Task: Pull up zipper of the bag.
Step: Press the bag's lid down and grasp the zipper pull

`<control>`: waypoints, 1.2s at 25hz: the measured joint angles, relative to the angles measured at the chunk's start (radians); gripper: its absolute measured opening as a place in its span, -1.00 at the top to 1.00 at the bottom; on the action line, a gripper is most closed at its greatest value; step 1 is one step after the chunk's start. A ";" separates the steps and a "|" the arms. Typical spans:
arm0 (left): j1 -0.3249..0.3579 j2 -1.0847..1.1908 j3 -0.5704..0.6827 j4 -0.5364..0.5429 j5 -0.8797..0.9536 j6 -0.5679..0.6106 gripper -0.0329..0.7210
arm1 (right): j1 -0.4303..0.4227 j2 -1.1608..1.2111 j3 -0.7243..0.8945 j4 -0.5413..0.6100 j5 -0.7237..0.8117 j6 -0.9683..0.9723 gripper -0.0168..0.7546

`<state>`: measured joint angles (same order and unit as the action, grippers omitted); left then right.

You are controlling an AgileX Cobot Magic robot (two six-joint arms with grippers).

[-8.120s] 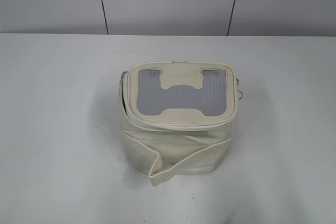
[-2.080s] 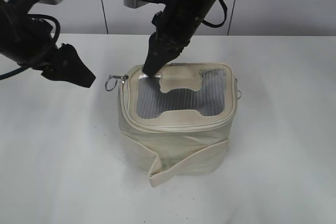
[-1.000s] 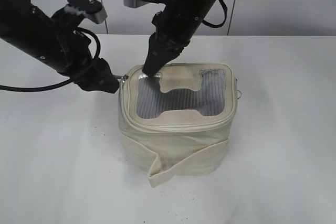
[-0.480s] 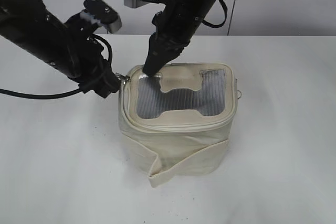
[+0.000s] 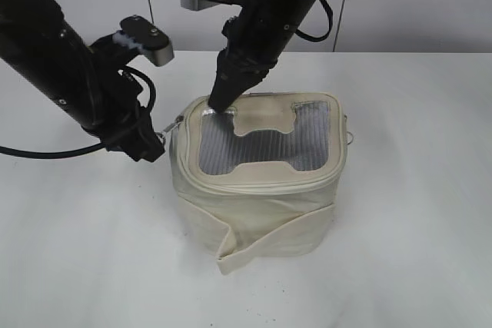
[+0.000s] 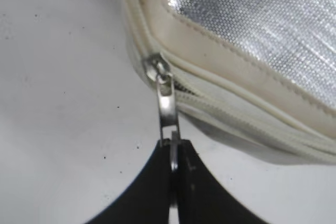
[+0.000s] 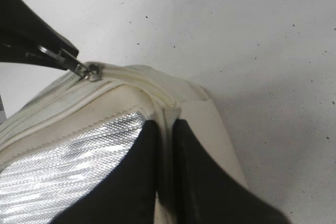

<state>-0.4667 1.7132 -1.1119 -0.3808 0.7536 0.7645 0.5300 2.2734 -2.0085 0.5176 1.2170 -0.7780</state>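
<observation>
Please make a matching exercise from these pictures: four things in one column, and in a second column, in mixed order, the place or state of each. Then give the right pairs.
Column one
1. left black gripper
2. right black gripper
3. small silver metal zipper slider
4. loose cream strap

Column two
A. wrapped around the lower body of the boxy cream-white fabric bag
B. pressing on the lid's cream edge beside the grey ribbed window
C. shut on the silver ring pull
D. sitting at the lid's corner on the cream zipper track

Pairs: 1-C, 2-B, 3-D, 4-A
</observation>
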 joint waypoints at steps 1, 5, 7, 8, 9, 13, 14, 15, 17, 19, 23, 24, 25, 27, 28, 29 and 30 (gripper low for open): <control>0.000 -0.001 0.000 0.000 0.014 -0.009 0.92 | 0.000 0.000 0.000 0.000 0.000 0.005 0.81; -0.003 -0.001 0.000 -0.006 0.082 -0.044 0.92 | 0.000 0.000 -0.001 0.000 0.002 0.021 0.82; -0.004 -0.003 0.000 -0.010 0.112 -0.061 0.92 | 0.001 0.000 -0.002 -0.001 0.004 0.025 0.82; -0.004 -0.004 0.000 -0.015 0.128 -0.068 0.92 | 0.001 0.000 -0.002 -0.004 0.005 0.027 0.82; -0.004 -0.009 0.002 -0.024 0.139 -0.071 0.92 | 0.001 0.000 -0.002 -0.005 0.005 0.029 0.82; -0.011 -0.057 0.046 -0.068 0.169 -0.079 0.92 | 0.001 0.000 -0.002 -0.008 0.006 0.036 0.82; -0.018 -0.074 0.060 -0.079 0.172 -0.079 0.92 | 0.001 0.000 -0.002 -0.009 0.006 0.038 0.82; -0.028 -0.087 0.078 -0.092 0.178 -0.082 0.92 | 0.001 0.000 -0.002 -0.009 0.006 0.040 0.82; -0.054 -0.117 0.118 -0.111 0.189 -0.097 0.92 | 0.001 0.000 -0.002 -0.010 0.006 0.043 0.82; -0.091 -0.137 0.144 -0.130 0.183 -0.130 0.92 | 0.001 0.000 -0.002 -0.011 0.006 0.043 0.82; -0.191 -0.162 0.158 -0.164 0.127 -0.203 0.92 | 0.001 0.000 -0.002 -0.011 0.006 0.045 0.82; -0.215 -0.164 0.158 -0.187 0.101 -0.214 0.92 | 0.001 0.000 -0.002 -0.011 0.006 0.046 0.82; -0.243 -0.164 0.158 -0.209 0.073 -0.221 0.92 | 0.001 0.000 -0.002 -0.011 0.006 0.048 0.82; -0.299 -0.164 0.159 -0.256 -0.005 -0.225 0.92 | 0.001 0.000 -0.002 -0.011 0.007 0.049 0.82; -0.320 -0.163 0.159 -0.274 -0.047 -0.227 0.92 | 0.001 0.000 -0.002 -0.010 0.009 0.049 0.82; -0.343 -0.160 0.159 -0.292 -0.080 -0.228 0.92 | 0.001 0.000 -0.002 -0.010 0.009 0.049 0.82; -0.360 -0.153 0.155 -0.310 -0.111 -0.228 0.92 | 0.001 0.000 -0.002 -0.009 0.010 0.049 0.82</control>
<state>-0.8264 1.5602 -0.9572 -0.6913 0.6428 0.5366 0.5311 2.2734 -2.0103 0.5088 1.2268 -0.7287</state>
